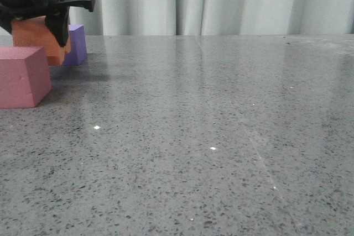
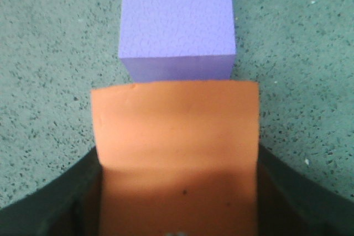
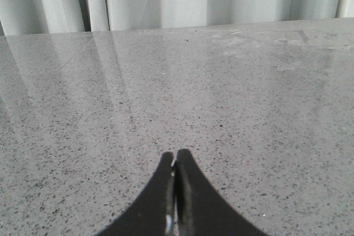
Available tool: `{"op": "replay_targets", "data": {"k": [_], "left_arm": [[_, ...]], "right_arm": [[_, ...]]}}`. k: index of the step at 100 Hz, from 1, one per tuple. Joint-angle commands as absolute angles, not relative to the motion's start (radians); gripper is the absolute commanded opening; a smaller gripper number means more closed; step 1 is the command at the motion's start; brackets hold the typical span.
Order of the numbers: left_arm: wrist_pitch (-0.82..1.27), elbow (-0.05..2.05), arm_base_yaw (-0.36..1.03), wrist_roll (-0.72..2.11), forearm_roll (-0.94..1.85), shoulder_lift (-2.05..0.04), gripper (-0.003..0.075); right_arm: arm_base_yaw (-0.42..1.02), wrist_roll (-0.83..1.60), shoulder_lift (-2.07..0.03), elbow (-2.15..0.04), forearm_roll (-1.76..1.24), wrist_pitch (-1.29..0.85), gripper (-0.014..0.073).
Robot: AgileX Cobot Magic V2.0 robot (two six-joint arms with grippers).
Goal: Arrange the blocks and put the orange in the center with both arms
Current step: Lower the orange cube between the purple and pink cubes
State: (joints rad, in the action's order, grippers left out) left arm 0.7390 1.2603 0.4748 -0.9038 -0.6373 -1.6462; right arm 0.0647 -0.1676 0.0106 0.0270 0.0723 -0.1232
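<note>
A polished grey table [image 1: 210, 136] of speckled stone fills the scene, its surface glossy enough to carry soft reflections and a few bright glints of light. Behind its far edge hangs a pale, pleated curtain [image 1: 221, 1] that closes off the room.

All three foam cubes sit near the table's far left corner. The orange cube [image 1: 38, 40], matte with a faintly grainy skin, is pinched between the fingers of the left gripper [image 1: 33, 29], whose black claw reaches in from the left edge of the front view. From the left wrist view the cube's top face [image 2: 176, 153] runs back between the two dark fingers [image 2: 61, 203], which press against its opposite sides. Whether its base touches the table or hangs just above it cannot be told.

Directly beyond the orange cube, toward the far edge, stands the purple cube [image 2: 177, 23], upright, its smooth surface clearly visible; the two look to be touching or nearly so. The pink-red cube [image 1: 22, 75] rests flat on the table just nearer the front edge, beside the orange one and partly overlapping it in the front view.

The right gripper [image 3: 175, 192] hovers low over bare table, its two black fingertips pressed together with nothing between them.
</note>
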Motion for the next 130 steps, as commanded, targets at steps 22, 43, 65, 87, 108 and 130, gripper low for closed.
{"op": "replay_targets", "data": {"k": [22, 43, 65, 87, 108, 130], "left_arm": [[0.661, 1.264, 0.461, -0.906, -0.647, -1.617, 0.0128], [0.647, 1.234, 0.448, -0.906, -0.647, -1.617, 0.0137], [0.599, 1.222, 0.446, -0.880, -0.635, -1.617, 0.0386], [0.556, 1.222, 0.446, -0.812, -0.570, -1.617, 0.0514], [0.551, 1.222, 0.446, -0.806, -0.569, -1.617, 0.0514], [0.555, 1.222, 0.446, -0.786, -0.568, -1.612, 0.0515]], "right_arm": [[0.061, -0.159, 0.035, 0.014, 0.086, -0.037, -0.0067], [0.061, -0.159, 0.035, 0.014, 0.086, -0.037, -0.0067], [0.061, -0.159, 0.035, 0.014, 0.086, -0.037, -0.0067], [0.061, -0.159, 0.035, 0.014, 0.086, -0.037, -0.0067], [0.061, -0.159, 0.035, 0.014, 0.086, -0.037, -0.0067], [0.061, -0.159, 0.035, 0.014, 0.086, -0.037, -0.0067]]}}
